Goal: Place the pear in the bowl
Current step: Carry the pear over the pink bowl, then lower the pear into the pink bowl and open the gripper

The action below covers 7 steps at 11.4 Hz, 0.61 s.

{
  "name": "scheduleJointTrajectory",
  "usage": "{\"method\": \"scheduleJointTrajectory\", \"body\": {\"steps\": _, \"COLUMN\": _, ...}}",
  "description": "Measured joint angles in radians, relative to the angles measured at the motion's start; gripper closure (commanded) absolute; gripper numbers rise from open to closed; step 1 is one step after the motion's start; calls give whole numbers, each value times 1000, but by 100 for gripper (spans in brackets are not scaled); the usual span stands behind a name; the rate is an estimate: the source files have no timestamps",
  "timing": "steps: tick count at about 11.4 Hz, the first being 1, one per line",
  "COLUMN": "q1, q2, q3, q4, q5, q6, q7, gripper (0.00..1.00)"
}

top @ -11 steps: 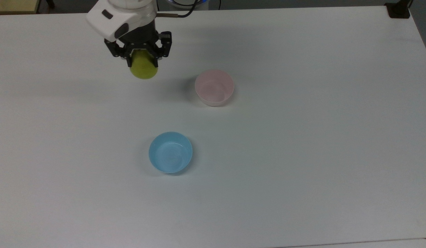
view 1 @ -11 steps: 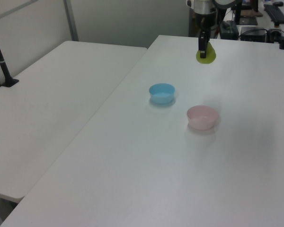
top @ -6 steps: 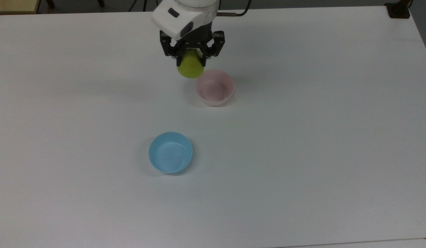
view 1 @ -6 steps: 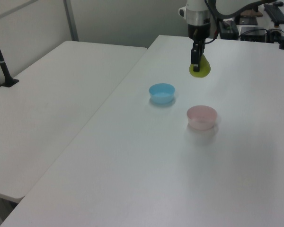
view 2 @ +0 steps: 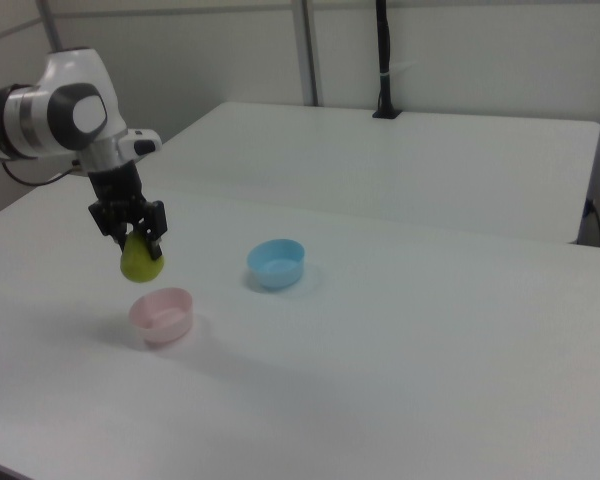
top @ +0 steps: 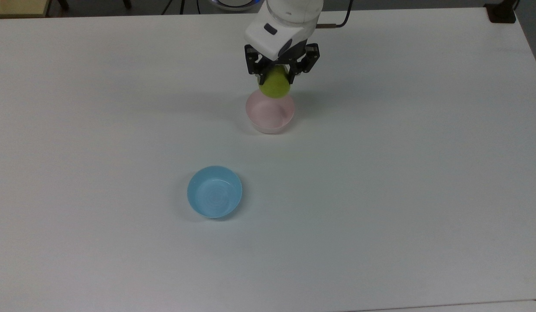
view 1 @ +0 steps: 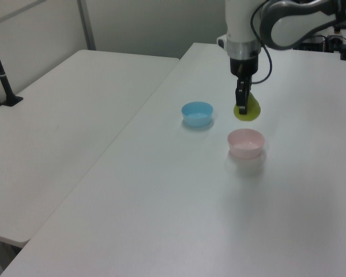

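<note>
My fingers (top: pixel 274 77) pinch the pear (top: pixel 275 86) from both sides, and it hangs in the air below them, clear of the table (top: pixel 380 173).

From the top view, the pear overlaps the far rim of the pink bowl (top: pixel 270 113), so it looks as if it were already partly over the opening. My black finger links flare out on either side of the fruit, under the white body of my wrist.

The left view tells it differently: there the pear (view 1: pixel 247 109) sits above and just behind the bowl (view 1: pixel 246 142), with a strip of table showing between them, and I see my fingers (view 1: pixel 242 107) edge-on as one dark bar down the pear's side.

The right view gives the height best. The pear (view 2: pixel 141 260) hangs above the bowl (view 2: pixel 162 315), a little toward the right view's left of its middle, with a gap of air between fruit and rim. My fingers (view 2: pixel 140 238) grip its narrow upper part, the broad end pointing down.

The pink bowl's inside is bare. The blue bowl (top: pixel 214 191) stands apart from it, nearer the top view's bottom and left; in the right view it (view 2: pixel 276 262) lies to the right of the pink one.
</note>
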<state>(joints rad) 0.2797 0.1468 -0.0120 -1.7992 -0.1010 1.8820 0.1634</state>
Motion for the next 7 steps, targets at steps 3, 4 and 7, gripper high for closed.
{"method": "scheduleJointTrajectory", "body": {"steps": 3, "q1": 0, "q2": 5, "q3": 11, "q4": -98, "q5": 0, "q6": 117, "q7": 0, "gripper": 76}}
{"method": "scheduleJointTrajectory", "body": {"steps": 4, "q1": 0, "q2": 13, "q3": 12, "q4": -121, "q5": 0, "q6": 158, "q7": 0, "gripper": 76}}
{"method": "scheduleJointTrajectory", "body": {"steps": 7, "q1": 0, "q2": 57, "q3": 12, "q4": -134, "q5": 0, "q6": 215, "q7": 0, "gripper": 76}}
